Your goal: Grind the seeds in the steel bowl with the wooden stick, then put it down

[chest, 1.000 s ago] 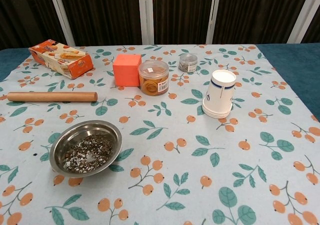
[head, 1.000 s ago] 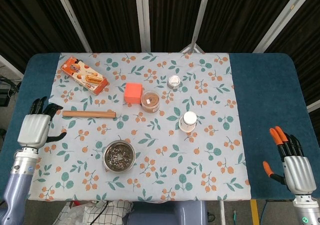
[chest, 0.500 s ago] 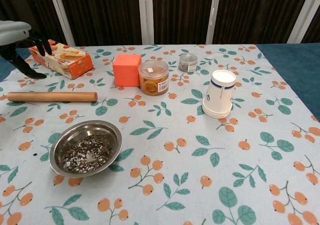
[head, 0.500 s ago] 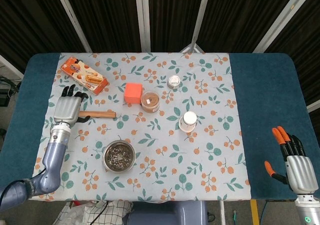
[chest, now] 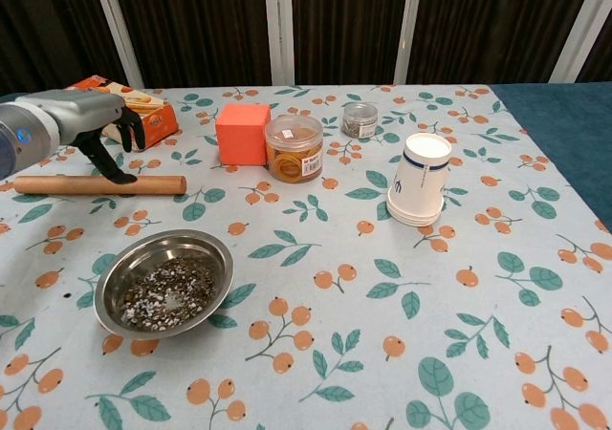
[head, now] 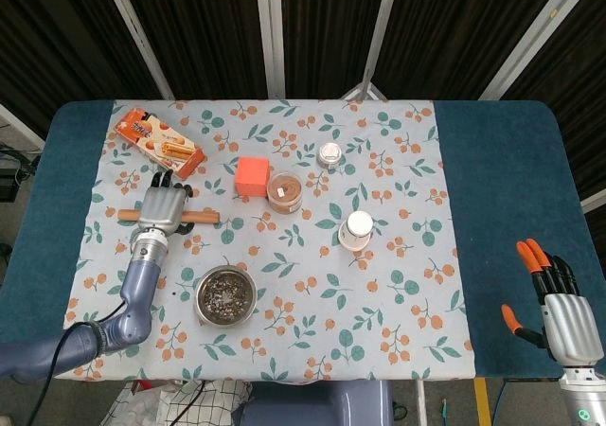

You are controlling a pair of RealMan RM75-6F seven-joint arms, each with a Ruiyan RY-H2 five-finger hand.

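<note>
steel bowl (chest: 164, 282): holds seeds | wooden stick (chest: 100, 184): on table | left hand (head: 163, 205): spread, empty, above it | right hand (head: 552, 308): spread, empty

wooden stick (head: 189, 216) partly under left hand (head: 164, 208)

Both views are evenly and brightly lit from overhead, with diffuse light and no hard shadows. The steel bowl (chest: 163, 283) carries mild specular glare along its rim and casts only a faint soft shadow on the floral tablecloth (chest: 382, 258). The dark curtain (head: 312, 28) behind the table is underexposed, with little detail. Focus is sharp across the tabletop in both views. The left hand (chest: 105, 124) appears slightly soft in the chest view. Straight edges show no obvious distortion.
</note>
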